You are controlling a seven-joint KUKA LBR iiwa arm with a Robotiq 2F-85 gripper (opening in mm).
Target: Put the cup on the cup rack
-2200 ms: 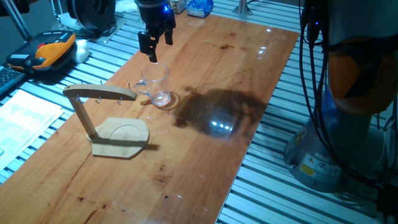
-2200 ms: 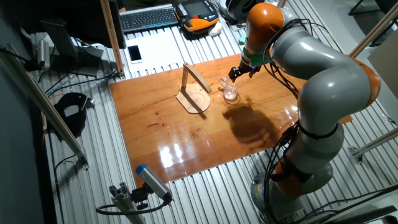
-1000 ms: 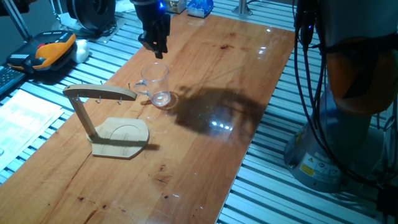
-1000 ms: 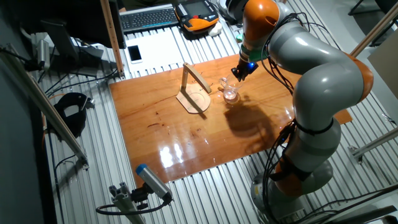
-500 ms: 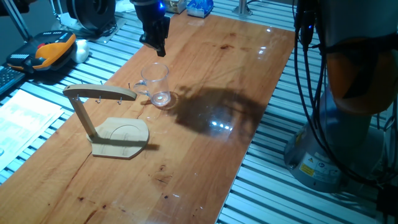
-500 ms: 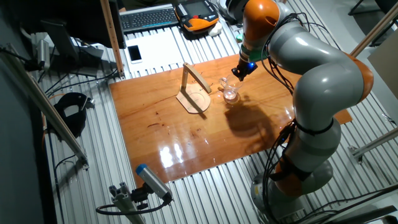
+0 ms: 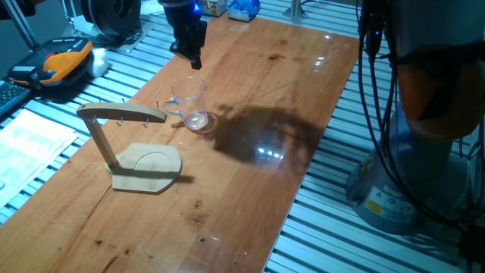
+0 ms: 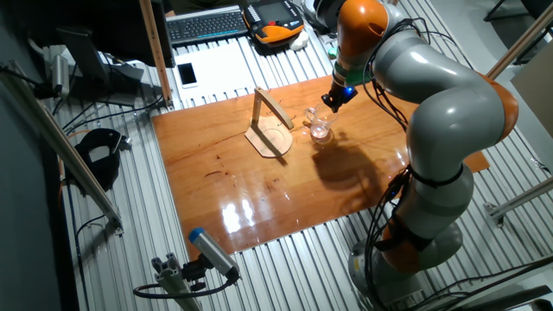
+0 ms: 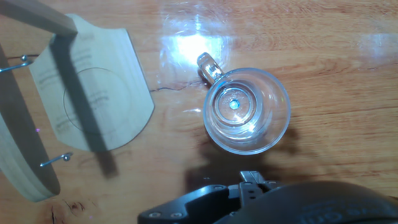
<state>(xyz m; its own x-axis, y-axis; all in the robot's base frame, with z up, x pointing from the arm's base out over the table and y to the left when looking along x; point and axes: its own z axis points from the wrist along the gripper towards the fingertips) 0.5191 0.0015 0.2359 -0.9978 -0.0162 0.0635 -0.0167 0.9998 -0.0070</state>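
The cup (image 7: 189, 105) is a clear glass mug. It stands upright on the wooden table, its handle towards the cup rack (image 7: 129, 144). The rack is a light wooden stand with a slanted post and a hooked top arm, just left of the cup. My gripper (image 7: 194, 62) hangs above and a little behind the cup, empty and touching nothing; its fingers are seen edge-on. The hand view looks straight down into the cup (image 9: 247, 111), with the rack base (image 9: 93, 93) at left. The dark hand housing and fingers show there. The other fixed view shows the cup (image 8: 320, 128), rack (image 8: 270, 130) and gripper (image 8: 332, 104).
An orange-and-black handset (image 7: 62, 61) and a printed sheet (image 7: 30, 140) lie off the table's left edge. A keyboard (image 8: 207, 24) and a phone (image 8: 187, 74) lie beyond the far edge. The arm's base (image 7: 413, 174) stands at the right.
Since 2.2 s ago the gripper has turned about its axis above the cup. In the last second the gripper has closed. Cup and rack have stayed put.
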